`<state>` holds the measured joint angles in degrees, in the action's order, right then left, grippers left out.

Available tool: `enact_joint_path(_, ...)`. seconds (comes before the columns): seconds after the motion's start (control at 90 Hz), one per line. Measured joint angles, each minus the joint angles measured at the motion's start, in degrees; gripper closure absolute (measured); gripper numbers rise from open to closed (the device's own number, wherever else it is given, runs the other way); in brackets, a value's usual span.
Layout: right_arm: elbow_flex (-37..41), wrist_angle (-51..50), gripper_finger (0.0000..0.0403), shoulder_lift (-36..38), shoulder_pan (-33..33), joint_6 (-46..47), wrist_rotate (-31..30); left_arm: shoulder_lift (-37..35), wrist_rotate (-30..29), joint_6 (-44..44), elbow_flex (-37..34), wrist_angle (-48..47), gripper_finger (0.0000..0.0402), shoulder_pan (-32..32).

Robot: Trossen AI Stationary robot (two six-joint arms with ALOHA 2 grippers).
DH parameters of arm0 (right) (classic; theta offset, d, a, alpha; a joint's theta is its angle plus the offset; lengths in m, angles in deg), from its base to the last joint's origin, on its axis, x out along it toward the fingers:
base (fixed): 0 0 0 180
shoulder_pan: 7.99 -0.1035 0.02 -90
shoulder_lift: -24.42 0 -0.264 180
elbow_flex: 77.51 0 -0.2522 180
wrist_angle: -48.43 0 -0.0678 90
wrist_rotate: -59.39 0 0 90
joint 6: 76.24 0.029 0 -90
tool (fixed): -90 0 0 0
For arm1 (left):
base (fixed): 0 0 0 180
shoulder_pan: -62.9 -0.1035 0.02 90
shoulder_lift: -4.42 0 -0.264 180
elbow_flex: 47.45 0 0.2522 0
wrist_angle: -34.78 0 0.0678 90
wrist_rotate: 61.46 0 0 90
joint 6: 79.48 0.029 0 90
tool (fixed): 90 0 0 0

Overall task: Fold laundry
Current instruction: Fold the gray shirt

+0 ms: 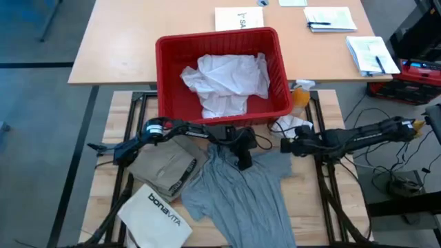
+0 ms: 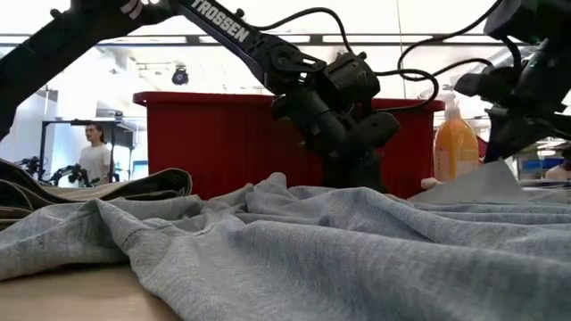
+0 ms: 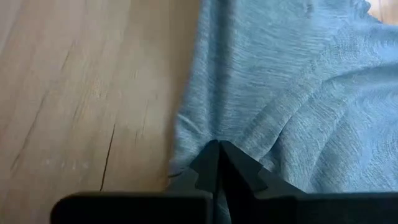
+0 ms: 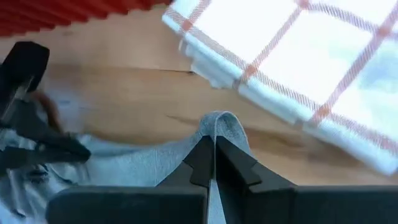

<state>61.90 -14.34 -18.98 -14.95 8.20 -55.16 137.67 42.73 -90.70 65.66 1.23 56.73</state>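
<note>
At the left lies the folded khaki-tan piece (image 1: 164, 167). Beside it the grey T-shirt (image 1: 244, 193) is spread across the table's (image 1: 117, 110) middle. The left gripper (image 1: 244, 163) is pinched tight on its upper edge; the right gripper (image 1: 284, 145) clamps its right sleeve. A white shirt (image 1: 224, 83) fills the far red basket (image 1: 275, 52).

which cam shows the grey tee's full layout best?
High view: the whole grey T-shirt lies spread on the table, both grippers shut on its top edge. Low view shows only rumpled folds edge-on; each wrist view shows just the pinched bit of fabric.
</note>
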Motion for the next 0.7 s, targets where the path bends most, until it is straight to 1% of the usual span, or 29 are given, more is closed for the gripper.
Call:
enact_joint_path(0.1, 0.0, -0.2, 0.0403, -0.2, 0.0, -2.1, 2.2, -0.3, -0.1, 0.0, 0.0, -0.1, 0.0402, -0.1)
enact_joint_path(0.156, 0.0, -0.1, 0.0403, -0.3, 0.0, -2.7, 2.4, -0.6, -0.7, 0.0, -0.1, -0.3, 0.0402, -0.2)
enact_joint_path(0.2, 0.0, 0.3, 0.0403, -0.2, 0.0, -3.4, 1.2, -0.9, -2.1, 0.0, -0.1, -0.4, 0.0402, -0.3)
enact_joint_path(0.311, 0.0, 2.7, 0.0403, -0.1, 0.0, -7.4, -4.5, -1.9, -4.5, 0.4, -0.2, -0.7, 0.0402, -0.6)
enact_joint_path(0.4, 0.0, 2.9, 0.0403, -0.2, 0.3, -5.7, -5.0, -2.5, -4.8, 0.7, -0.2, -0.8, 0.0402, -0.7)
enact_joint_path(0.489, 0.0, 1.0, 0.0401, -0.7, 0.3, -3.0, -3.7, -2.8, -4.8, 0.7, -0.2, -1.0, 0.0402, -0.9)
enact_joint_path(0.589, 0.1, 0.9, 0.0379, -1.3, 0.1, -1.6, -3.4, -2.8, -4.9, 0.7, -0.2, -1.1, 0.0402, -0.9)
enact_joint_path(0.7, -0.2, 0.9, 0.0330, -0.9, 0.1, -1.7, -3.0, -2.9, -4.9, 0.7, -0.2, -1.0, 0.0402, -0.8)
